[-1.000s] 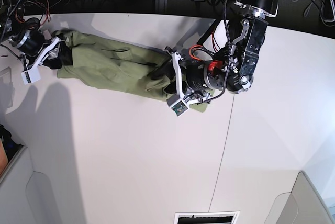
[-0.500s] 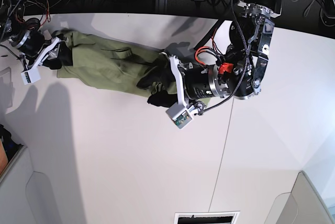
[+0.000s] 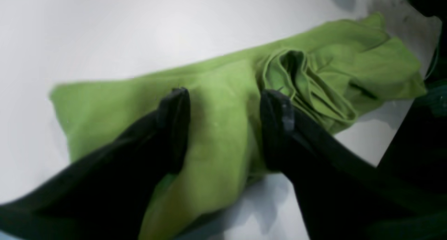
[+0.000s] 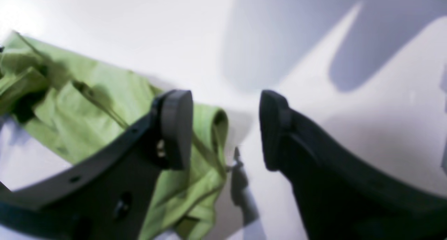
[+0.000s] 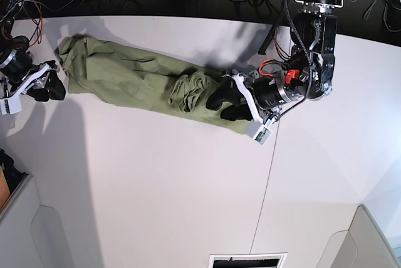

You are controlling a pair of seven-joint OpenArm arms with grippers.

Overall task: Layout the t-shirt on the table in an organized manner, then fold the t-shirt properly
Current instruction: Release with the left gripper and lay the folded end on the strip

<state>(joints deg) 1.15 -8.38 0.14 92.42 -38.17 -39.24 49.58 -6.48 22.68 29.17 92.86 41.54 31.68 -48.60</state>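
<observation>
Cloth lies stretched in a long, narrow band on the table [image 5: 156, 186], close to its far edge: this is the t-shirt [image 5: 125, 77], olive green and rumpled, running from near the far left corner toward the middle of the surface in the base view. A bunched lump of folds sits partway along it, nearer its right end. A thin dark seam [image 5: 268, 174] crosses the white tabletop to the right of the shirt.

The left gripper [image 5: 227, 105] reaches in from the right side of the base view, at the shirt's right end. Its two black fingers [image 3: 174, 121] stand spread apart, one on either side of a flat stretch of green fabric; in the left wrist view the fingertips rest on or just above the cloth, and the pictures do not show which. Nothing is pinched between them. The bunched folds lie just beyond the finger on the right of that view.

The right gripper [image 5: 47, 89] is at the left edge of the table, just beside the shirt's left end and apart from it. Its fingers [image 4: 176, 128] are also spread wide, with the shirt's edge and bare white tabletop in the gap between them. In the right wrist view the shirt's folded edge lies behind and beneath the finger on the left. It grips nothing.
</observation>
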